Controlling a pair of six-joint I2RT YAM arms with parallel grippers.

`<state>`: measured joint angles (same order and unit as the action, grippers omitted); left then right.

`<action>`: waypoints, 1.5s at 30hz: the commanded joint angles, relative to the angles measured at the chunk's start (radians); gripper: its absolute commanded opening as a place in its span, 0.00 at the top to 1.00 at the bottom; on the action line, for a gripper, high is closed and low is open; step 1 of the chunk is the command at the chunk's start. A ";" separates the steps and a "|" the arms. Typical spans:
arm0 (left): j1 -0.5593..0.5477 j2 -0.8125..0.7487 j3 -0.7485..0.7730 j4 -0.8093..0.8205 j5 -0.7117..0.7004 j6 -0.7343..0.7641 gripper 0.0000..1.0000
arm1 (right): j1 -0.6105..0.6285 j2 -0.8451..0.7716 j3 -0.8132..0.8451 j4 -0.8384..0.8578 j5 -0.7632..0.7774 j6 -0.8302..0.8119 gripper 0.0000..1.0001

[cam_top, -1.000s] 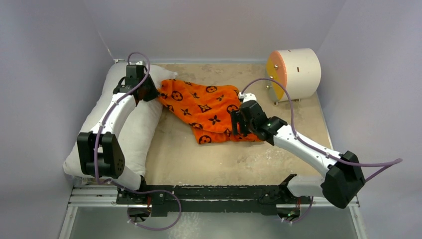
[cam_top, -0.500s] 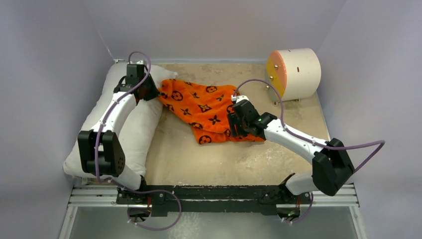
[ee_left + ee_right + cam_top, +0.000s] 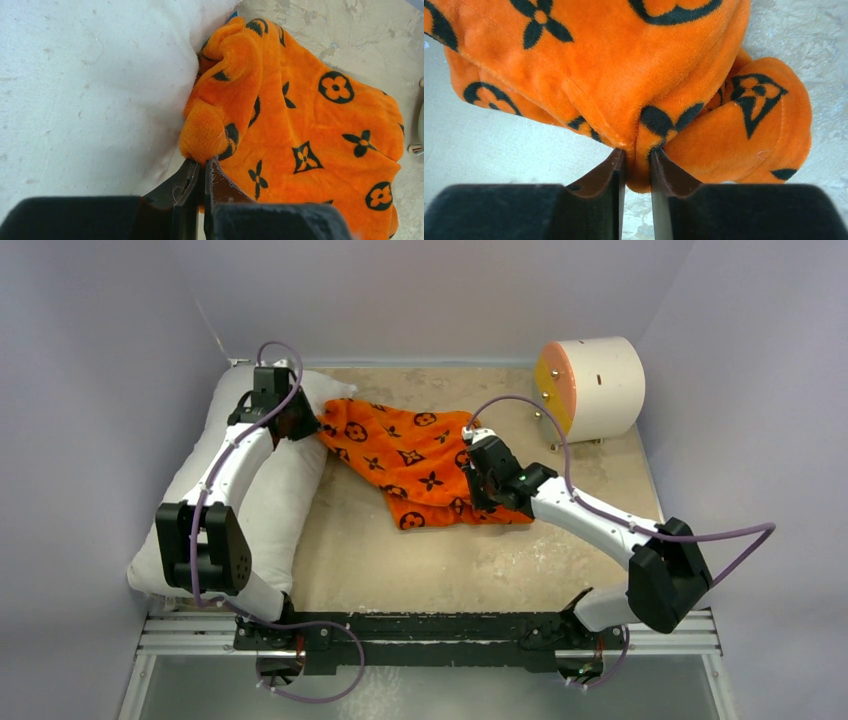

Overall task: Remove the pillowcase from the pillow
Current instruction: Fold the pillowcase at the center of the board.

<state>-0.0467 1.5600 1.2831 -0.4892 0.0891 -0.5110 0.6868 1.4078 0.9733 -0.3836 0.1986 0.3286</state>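
The white pillow [image 3: 270,500] lies along the table's left side. The orange pillowcase [image 3: 410,455] with black motifs is spread flat in the middle, its left end bunched against the pillow's far corner. There my left gripper [image 3: 300,425] is shut, and in the left wrist view its tips [image 3: 203,162] pinch a lump of the pillowcase [image 3: 310,125] beside the pillow [image 3: 75,75]. My right gripper [image 3: 478,480] is at the cloth's right edge. In the right wrist view it [image 3: 636,152] is shut on a fold of the pillowcase [image 3: 624,65].
A white cylinder with an orange face [image 3: 595,388] stands at the back right. Grey walls close in the beige table [image 3: 420,560] on the left, back and right. A metal rail [image 3: 420,630] with the arm bases runs along the near edge.
My right gripper slid a little left onto the pillowcase's edge and closed on a fold of it. The left arm and the pillow have not moved.
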 commanded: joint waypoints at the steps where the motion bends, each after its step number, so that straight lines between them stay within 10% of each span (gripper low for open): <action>1: 0.006 -0.022 0.058 0.017 -0.014 0.026 1.00 | 0.005 -0.038 0.056 -0.016 0.039 0.008 0.79; 7: 0.007 -0.026 0.082 0.004 -0.019 0.033 1.00 | 0.004 -0.073 0.088 -0.047 0.061 0.012 1.00; 34: 0.007 -0.105 0.256 -0.010 -0.086 0.008 1.00 | -0.003 -0.206 0.271 -0.055 0.394 -0.038 1.00; 45: 0.008 -0.064 0.474 -0.083 -0.169 0.023 1.00 | -0.038 -0.156 0.593 -0.229 0.314 -0.103 1.00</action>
<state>-0.0471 1.4948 1.6661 -0.5850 -0.0235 -0.4934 0.6678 1.2312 1.4117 -0.5423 0.5308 0.2493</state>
